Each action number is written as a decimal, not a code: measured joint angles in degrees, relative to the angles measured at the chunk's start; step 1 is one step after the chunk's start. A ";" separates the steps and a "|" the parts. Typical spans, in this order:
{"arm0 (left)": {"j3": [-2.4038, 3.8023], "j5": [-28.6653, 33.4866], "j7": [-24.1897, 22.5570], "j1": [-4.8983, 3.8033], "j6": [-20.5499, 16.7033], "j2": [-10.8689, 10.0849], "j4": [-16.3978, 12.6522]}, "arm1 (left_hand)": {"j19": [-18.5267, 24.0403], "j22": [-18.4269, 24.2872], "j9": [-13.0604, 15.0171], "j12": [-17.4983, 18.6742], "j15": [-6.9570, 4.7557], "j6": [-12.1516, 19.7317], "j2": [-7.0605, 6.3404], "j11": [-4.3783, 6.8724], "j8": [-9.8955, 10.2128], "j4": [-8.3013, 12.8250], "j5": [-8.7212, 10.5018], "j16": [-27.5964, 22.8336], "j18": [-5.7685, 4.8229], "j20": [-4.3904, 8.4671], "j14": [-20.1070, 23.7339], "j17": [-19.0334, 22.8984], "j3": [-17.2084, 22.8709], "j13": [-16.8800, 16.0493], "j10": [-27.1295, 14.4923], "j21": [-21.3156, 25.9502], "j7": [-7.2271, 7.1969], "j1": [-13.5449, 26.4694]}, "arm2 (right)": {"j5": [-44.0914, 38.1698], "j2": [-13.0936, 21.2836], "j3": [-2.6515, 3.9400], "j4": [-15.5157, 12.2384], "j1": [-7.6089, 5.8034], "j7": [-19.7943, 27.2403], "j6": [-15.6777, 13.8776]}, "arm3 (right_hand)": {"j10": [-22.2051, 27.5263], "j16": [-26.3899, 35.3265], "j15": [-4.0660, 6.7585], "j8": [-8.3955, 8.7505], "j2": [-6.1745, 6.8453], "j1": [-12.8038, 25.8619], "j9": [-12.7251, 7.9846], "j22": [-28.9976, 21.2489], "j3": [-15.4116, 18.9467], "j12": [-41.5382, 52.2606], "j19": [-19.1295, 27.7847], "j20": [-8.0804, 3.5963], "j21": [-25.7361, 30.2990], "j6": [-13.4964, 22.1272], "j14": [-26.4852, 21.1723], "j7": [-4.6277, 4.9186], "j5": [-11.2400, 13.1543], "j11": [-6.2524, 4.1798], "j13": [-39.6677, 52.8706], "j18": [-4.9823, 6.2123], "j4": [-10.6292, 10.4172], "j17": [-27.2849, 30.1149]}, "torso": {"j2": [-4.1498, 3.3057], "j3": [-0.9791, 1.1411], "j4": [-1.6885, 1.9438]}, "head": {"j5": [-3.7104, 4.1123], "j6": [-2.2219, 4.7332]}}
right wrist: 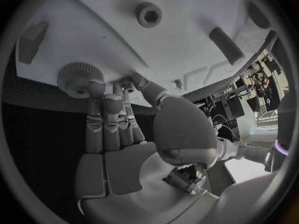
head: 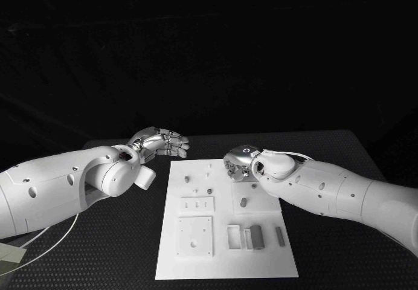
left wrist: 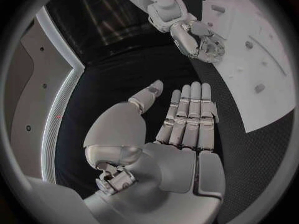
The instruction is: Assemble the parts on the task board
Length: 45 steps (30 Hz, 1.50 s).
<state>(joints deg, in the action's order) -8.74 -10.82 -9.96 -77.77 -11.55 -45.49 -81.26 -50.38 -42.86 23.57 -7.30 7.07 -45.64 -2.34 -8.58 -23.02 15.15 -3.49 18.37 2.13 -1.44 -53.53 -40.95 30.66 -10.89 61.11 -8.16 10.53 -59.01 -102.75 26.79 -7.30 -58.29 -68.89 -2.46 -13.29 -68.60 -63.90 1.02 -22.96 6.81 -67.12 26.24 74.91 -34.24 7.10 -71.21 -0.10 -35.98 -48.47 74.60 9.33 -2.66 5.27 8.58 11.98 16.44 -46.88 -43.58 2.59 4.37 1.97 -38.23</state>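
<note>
While your right hand (head: 240,166) hangs at the far right part of the task board (head: 225,266), its fingertips (right wrist: 96,88) touch a round knurled part (right wrist: 77,77) lying just ahead; whether they grip it, I cannot tell. Your left hand (head: 161,143), flat and holding nothing, waits beside the board's far left corner.

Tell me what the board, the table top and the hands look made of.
The board: likely matte white plastic, smooth with no glare. Table top: black with a fine woven-looking grain, maybe a mat. Left hand and right hand: silvery, glossy highlights, metal or metallised plastic.
</note>
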 measured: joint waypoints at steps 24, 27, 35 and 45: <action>0.00 0.00 0.09 0.00 0.11 -0.02 0.03 | 0.00 0.00 -0.04 0.27 0.00 0.00 0.00 -0.21 0.22 0.00 0.00 0.00 0.00 0.00 0.00 -0.04 0.00 -0.09 0.21 0.20 0.00 0.00 | -1.17 0.41 -0.46 -0.76 0.92 -2.18 -5.87 | -2.59 -4.64 1.56 -1.97 -3.05 -0.29 2.03 0.00 -0.57 2.88 -0.65 -0.82 -5.38 -5.85 1.75 -1.97 0.06 -1.29 4.43 -0.48 0.24 -1.18 | -0.23 0.03 0.07 | 0.15 0.49; 0.00 0.00 0.10 0.00 0.12 -0.02 0.05 | 0.00 0.00 -0.04 0.27 0.00 -0.17 0.00 -0.21 0.22 0.00 0.00 0.00 0.00 0.00 0.00 -0.04 0.00 -0.09 0.21 0.20 0.17 0.00 | -1.34 0.56 -0.53 -1.18 1.05 -2.89 -6.70 | -2.59 -4.88 1.56 -1.97 -3.05 -0.29 2.03 0.00 -0.57 2.88 -0.66 -0.82 -5.38 -5.87 1.75 -1.98 0.06 -1.29 4.55 -0.48 0.24 -1.12 | -0.25 0.03 0.09 | 0.15 0.63; 0.00 0.00 0.11 0.00 0.14 -0.02 0.25 | 0.00 0.00 -0.04 0.26 0.00 -0.21 0.00 -0.21 0.22 0.00 0.00 0.00 0.00 0.00 0.00 -0.09 0.00 -0.08 0.21 0.20 0.21 0.00 | -2.64 1.06 -0.69 -2.87 1.36 -5.86 -8.74 | -2.90 -5.31 1.83 -1.97 -3.04 -0.29 2.04 0.00 -0.72 2.89 -0.88 -1.02 -6.04 -6.34 2.02 -2.06 0.27 -1.41 5.55 -0.51 0.39 -1.12 | -0.26 0.03 0.09 | 0.02 1.02; 0.00 0.00 0.15 0.00 0.15 0.13 0.29 | 0.00 0.00 -0.04 0.27 0.00 -0.21 0.01 -0.21 0.22 0.00 0.00 -0.22 0.00 0.00 0.00 -0.14 0.00 -0.13 0.21 0.20 0.21 0.00 | -3.74 -1.98 -0.75 -2.89 1.06 -8.26 -9.03 | -3.50 -5.52 2.07 -1.97 -2.71 0.02 2.04 0.00 -0.89 3.12 -1.09 -1.22 -6.51 -6.91 2.26 -2.54 0.00 -1.80 5.56 -0.51 0.22 -1.13 | -0.34 0.01 0.08 | 0.29 1.59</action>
<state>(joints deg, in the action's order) -8.74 -10.81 -9.81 -77.77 -11.40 -45.36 -80.97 -50.38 -42.86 23.53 -7.04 7.07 -45.85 -2.33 -8.79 -22.80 15.15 -3.49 18.15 2.12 -1.44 -53.53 -41.09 30.66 -11.02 61.33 -7.96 10.74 -59.02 -106.49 24.81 -8.05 -61.17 -67.83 -10.72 -22.32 -72.10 -69.43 3.08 -24.93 4.10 -67.10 28.27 74.91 -35.13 10.22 -72.30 -1.33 -42.49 -55.39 76.86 6.79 -2.66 3.47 14.13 11.47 16.66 -48.00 -43.92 2.60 4.44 2.26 -36.64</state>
